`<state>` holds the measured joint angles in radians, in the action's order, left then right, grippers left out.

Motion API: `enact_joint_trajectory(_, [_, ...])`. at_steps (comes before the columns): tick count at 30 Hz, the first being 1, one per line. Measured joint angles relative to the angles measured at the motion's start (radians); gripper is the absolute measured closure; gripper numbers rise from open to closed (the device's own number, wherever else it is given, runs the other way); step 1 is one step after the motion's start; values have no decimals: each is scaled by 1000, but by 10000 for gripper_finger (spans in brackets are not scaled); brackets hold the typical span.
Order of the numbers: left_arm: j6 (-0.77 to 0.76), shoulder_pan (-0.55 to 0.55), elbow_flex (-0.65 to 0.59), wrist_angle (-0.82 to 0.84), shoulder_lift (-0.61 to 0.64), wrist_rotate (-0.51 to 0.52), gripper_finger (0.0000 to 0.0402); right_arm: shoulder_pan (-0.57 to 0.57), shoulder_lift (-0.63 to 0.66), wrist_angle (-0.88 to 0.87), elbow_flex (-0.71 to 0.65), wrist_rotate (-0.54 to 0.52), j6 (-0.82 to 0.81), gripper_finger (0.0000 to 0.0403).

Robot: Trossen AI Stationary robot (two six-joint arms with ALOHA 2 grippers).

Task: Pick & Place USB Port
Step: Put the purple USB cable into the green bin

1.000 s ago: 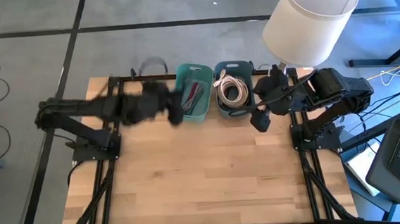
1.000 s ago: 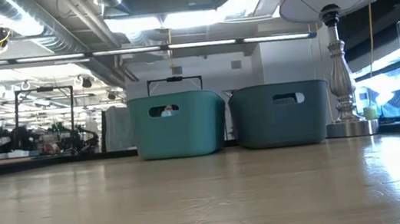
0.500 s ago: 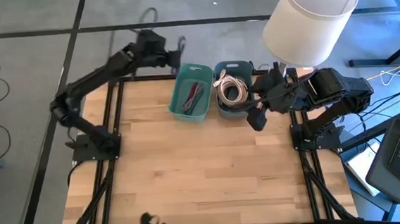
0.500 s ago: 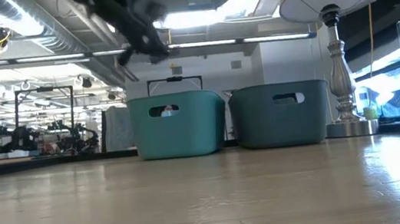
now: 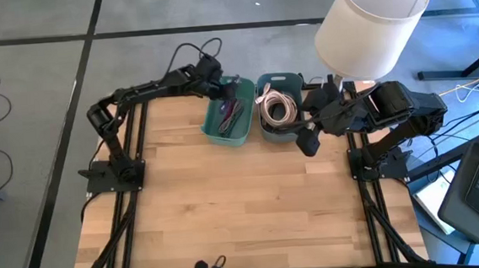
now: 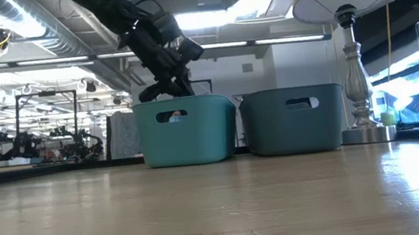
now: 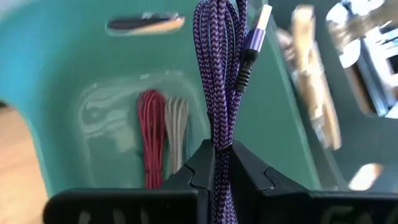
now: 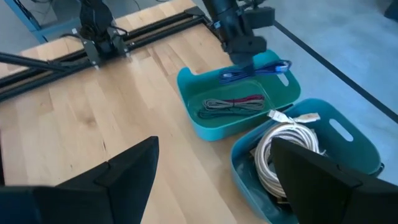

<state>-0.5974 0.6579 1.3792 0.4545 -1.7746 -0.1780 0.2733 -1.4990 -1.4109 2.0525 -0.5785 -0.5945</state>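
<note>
Left wrist: braided purple cable (image 7: 217, 93), glossy teal bin (image 7: 56, 81)

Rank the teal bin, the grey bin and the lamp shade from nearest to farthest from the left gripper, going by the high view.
1. The teal bin: directly under the left gripper, which hangs over its far end holding the purple cable.
2. The grey bin: next to the teal one, on the right arm's side.
3. The lamp shade: at the table's far right corner.
</note>
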Motion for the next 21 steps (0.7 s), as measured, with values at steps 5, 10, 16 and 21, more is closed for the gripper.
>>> enact_joint_trajectory(5, [-9, -42, 0, 58, -7, 74, 380, 0, 0, -23, 0, 2, 0, 91])
enact_joint_trajectory(10, [-30, -57, 0, 82, -8, 149, 380, 0, 0, -24, 0, 2, 20, 91])
enact_joint_trajectory(16, [-58, -82, 0, 110, -47, 180, 380, 0, 0, -23, 0, 2, 26, 91])
enact_joint_trajectory(21, [-74, -116, 0, 102, -113, 183, 381, 0, 0, -23, 0, 6, 26, 91])
